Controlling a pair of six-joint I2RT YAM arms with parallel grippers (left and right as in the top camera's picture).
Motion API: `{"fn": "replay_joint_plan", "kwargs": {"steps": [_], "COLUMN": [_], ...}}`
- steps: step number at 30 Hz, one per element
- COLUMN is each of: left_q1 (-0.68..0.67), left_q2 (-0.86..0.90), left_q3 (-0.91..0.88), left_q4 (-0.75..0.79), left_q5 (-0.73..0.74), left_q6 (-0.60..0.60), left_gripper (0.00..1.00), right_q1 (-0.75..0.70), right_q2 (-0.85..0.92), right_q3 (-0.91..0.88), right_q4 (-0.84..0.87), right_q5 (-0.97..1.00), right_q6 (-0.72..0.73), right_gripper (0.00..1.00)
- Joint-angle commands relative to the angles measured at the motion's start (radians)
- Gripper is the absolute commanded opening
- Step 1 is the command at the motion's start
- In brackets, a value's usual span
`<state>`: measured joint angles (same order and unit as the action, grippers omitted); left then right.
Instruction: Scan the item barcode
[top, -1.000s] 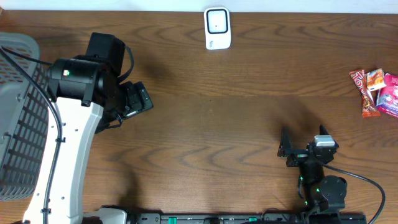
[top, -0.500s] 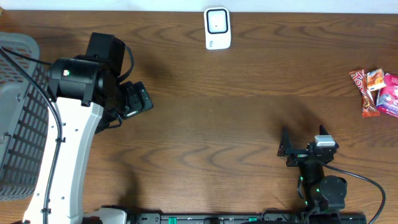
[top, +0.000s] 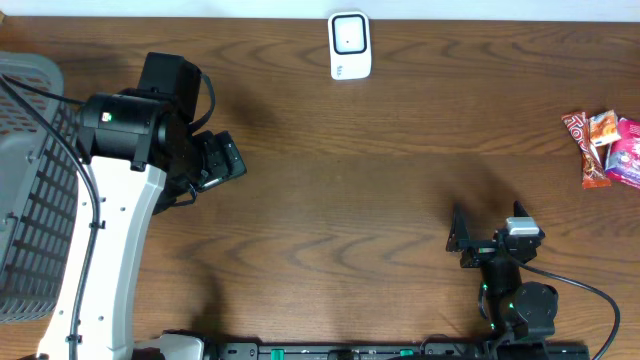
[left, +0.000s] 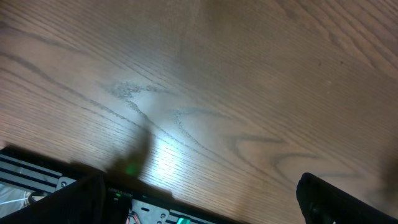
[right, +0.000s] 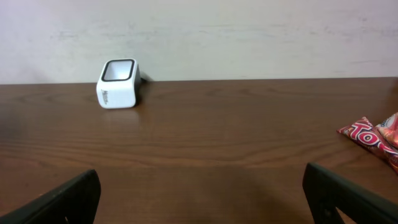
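at far table (top: 400, 150) edge: scanner (top: 350, 45); right edge: snack packets (top: 605, 148); left hand (left: 199, 196), right hand (right: 199, 198): both spread apart

Setting. Your workspace was a dark brown wooden tabletop (top: 400, 180) with bold, wavy grain running across it. In the right wrist view you faced a plain, pale wall (right: 249, 37) that met the tabletop's far edge. In the left wrist view a soft patch of glare (left: 171, 155) lay on the wood near a black rail (left: 37, 173). The lighting was even and the shadows were faint.
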<state>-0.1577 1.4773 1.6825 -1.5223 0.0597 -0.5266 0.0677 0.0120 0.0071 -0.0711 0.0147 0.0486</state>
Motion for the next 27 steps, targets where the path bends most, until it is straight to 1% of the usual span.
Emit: {"fn": "replay_joint_plan", "kwargs": {"steps": [1, 3, 10, 12, 14, 16, 21, 24, 27], "left_q1": [0.004, 0.004, 0.004, 0.004, 0.003, 0.003, 0.003, 0.003, 0.003], "left_q2": [0.006, 0.006, -0.015, -0.044, -0.09, -0.157, -0.367, -0.523, -0.683], "left_q3": [0.006, 0.006, -0.011, -0.046, -0.109, -0.22, -0.59, -0.822, -1.005], "left_q4": [-0.006, -0.006, -0.009, -0.004, 0.035, 0.143, 0.485, 0.701, 0.883], "left_q5": [-0.017, -0.089, -0.104, -0.094, -0.095, -0.094, -0.065, -0.016, 0.031], "left_q6": [0.003, 0.024, 0.023, -0.004, -0.048, -0.052, -0.034, 0.053, 0.132], "left_gripper": [0.98, 0.98, 0.98, 0.98, 0.98, 0.98, 0.98, 0.98, 0.98], "right_q1": [-0.006, -0.006, -0.006, -0.006, -0.006, -0.006, -0.006, -0.006, -0.006], "right_q2": [-0.007, -0.007, -0.007, -0.007, -0.007, -0.007, -0.007, -0.007, -0.007], "right_q3": [-0.002, -0.002, -0.002, -0.002, -0.002, -0.002, -0.002, -0.002, -0.002], "right_q4": [-0.004, -0.004, -0.004, -0.004, -0.004, -0.004, -0.004, -0.004, -0.004], "right_q5": [-0.006, -0.006, -0.006, -0.006, -0.006, -0.006, -0.006, -0.006, -0.006], "right_q6": [0.014, 0.014, 0.014, 0.014, 0.014, 0.014, 0.014, 0.014, 0.014], "right_gripper": [0.99, 0.99, 0.99, 0.99, 0.99, 0.99, 0.99, 0.99, 0.99]}}
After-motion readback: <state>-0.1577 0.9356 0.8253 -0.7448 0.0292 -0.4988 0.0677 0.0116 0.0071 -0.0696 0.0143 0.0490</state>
